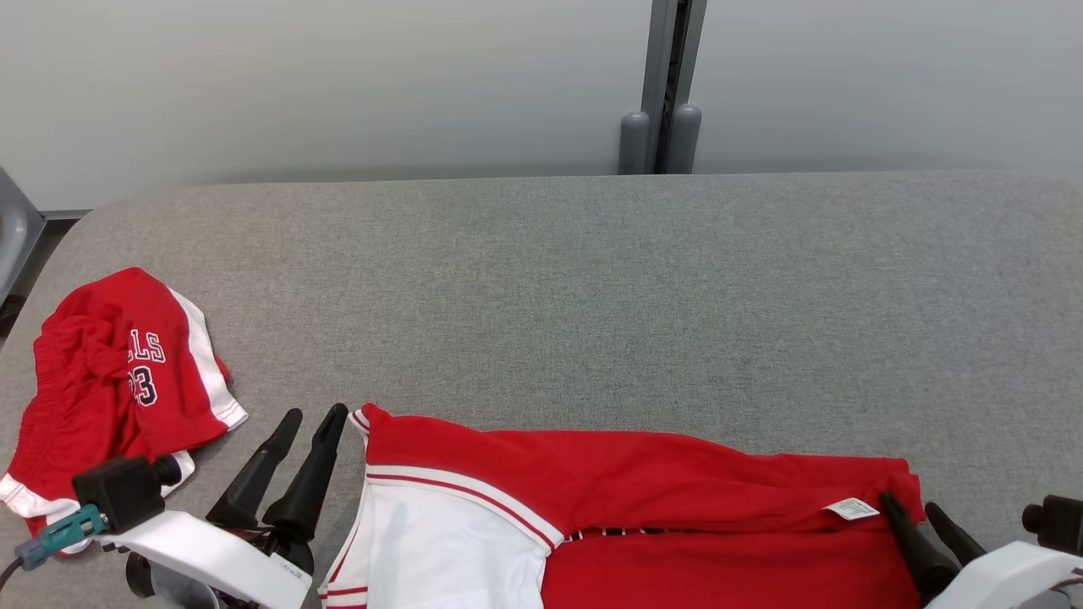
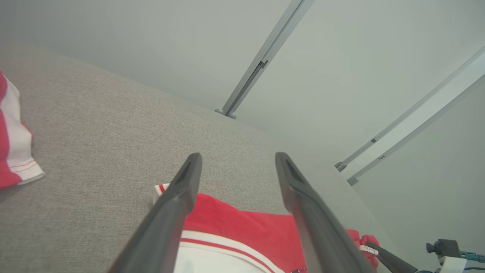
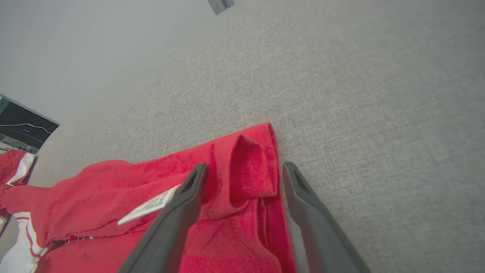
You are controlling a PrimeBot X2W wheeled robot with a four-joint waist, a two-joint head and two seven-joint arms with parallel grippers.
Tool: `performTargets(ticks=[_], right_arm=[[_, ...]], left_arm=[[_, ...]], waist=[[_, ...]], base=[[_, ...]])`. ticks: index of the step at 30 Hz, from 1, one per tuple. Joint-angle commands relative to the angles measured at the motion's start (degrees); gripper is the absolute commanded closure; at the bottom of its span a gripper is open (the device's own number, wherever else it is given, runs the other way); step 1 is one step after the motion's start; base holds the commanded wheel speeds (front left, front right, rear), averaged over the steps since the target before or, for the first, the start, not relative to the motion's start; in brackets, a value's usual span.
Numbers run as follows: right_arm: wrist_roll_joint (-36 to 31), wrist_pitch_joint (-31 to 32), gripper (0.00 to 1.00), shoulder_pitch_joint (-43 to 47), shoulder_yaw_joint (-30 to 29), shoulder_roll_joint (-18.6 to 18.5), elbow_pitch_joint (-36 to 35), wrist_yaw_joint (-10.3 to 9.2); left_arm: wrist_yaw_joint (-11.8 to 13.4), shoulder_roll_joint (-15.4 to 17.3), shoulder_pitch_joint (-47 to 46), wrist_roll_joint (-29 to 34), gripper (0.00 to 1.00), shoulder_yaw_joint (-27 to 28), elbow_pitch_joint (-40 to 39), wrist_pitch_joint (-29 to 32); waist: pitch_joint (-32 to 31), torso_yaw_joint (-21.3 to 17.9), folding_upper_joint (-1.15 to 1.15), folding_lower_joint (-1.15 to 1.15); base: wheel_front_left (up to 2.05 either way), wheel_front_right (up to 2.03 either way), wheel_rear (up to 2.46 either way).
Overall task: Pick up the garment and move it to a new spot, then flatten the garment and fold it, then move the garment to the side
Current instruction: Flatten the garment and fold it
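Grey woven cloth covers the counter [image 1: 592,279], with a pale wall [image 1: 338,85] behind it. The garment [image 1: 643,482], red with a white panel [image 1: 440,541], lies stretched along the near edge in front of me, not quite smooth. A second red piece [image 1: 101,381] with white trim lies crumpled at the far left, well apart from it. I judge that I am in the flatten-and-fold step, with the move to a new spot already done, because the cloth is spread out and my two hands stand at its two far corners. The left hand [image 1: 315,412] is released and holds nothing. Its fingers point over the striped left corner, just beside it. The right hand [image 1: 909,504] is also released and empty. One finger is over the cloth next to the small white label [image 1: 850,508], and the other is over bare counter just beside the hem, so the puckered right corner sits between them. Whether the fingertips touch the cloth, I cannot tell. The next move calls for the right hand alone to close on the cloth at the right corner, while the left stays open and empty.
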Motion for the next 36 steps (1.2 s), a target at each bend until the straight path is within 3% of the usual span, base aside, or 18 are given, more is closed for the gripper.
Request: performTargets(ticks=[1, 11, 22, 26, 31, 32, 33, 35, 36], right_arm=[[-0.1, 0.0, 0.0, 0.7, -0.3, -0.4, 0.3, 0.02], [0.7, 4.8, 0.0, 0.4, -1.9, 2.2, 2.7, 0.02], [3.0, 7.3, 0.0, -0.9, -0.3, 4.0, 5.1, 0.01], [3.6, 6.5, 0.0, -0.6, -0.8, 4.1, 6.0, 0.0], [4.2, 7.5, 0.0, -0.1, -0.2, 4.1, 6.9, -0.01], [4.4, 7.6, 0.4, -0.1, 0.0, 4.0, 6.9, -0.01], [4.5, 7.6, 0.67, -0.1, 0.2, 4.1, 6.9, -0.01], [4.8, 7.7, 1.0, -0.2, 0.5, 4.2, 6.4, 0.01], [4.9, 7.6, 1.0, -0.3, 0.7, 4.1, 6.1, 0.01]], left_arm=[[-0.1, -0.1, 0.4, 0.7, 0.0, 0.7, 0.1, -0.3], [1.3, -4.2, 2.9, 10.5, 0.0, 4.7, 3.4, -0.3], [2.7, -11.7, 5.1, 32.1, 0.0, 15.3, 6.2, -0.3], [1.6, -15.7, 7.5, 38.2, 0.0, 20.4, 5.4, -0.3], [-1.8, -20.2, 9.6, 42.7, 0.0, 24.4, 6.2, -0.3], [-2.7, -20.8, 9.8, 43.4, 0.0, 25.2, 6.6, -0.3], [-3.4, -21.6, 9.9, 44.0, 0.0, 25.7, 6.8, -0.3], [-4.5, -22.8, 10.0, 45.3, 0.0, 26.9, 7.4, -0.3], [-5.0, -23.2, 10.0, 45.8, 0.0, 27.4, 7.7, -0.3]], waist=[[0.0, 0.0, 0.0, 0.0], [0.8, -0.2, 0.0, 0.0], [1.9, 0.7, 0.0, 0.0], [1.7, 0.9, 0.0, 0.0], [1.4, 0.9, 0.0, 0.0], [1.3, 0.9, 0.0, 0.0], [1.3, 0.9, 0.0, 0.0], [1.3, 0.8, 0.0, 0.0], [1.3, 0.8, 0.0, 0.0]], base=[[0.0, 0.0, 0.0], [0.0, 0.0, 0.0], [0.0, 0.0, 0.0], [0.0, 0.0, 0.0], [0.0, 0.0, 0.0], [0.0, 0.0, 0.0], [0.0, 0.0, 0.0], [0.0, 0.0, 0.0], [0.0, 0.0, 0.0]])
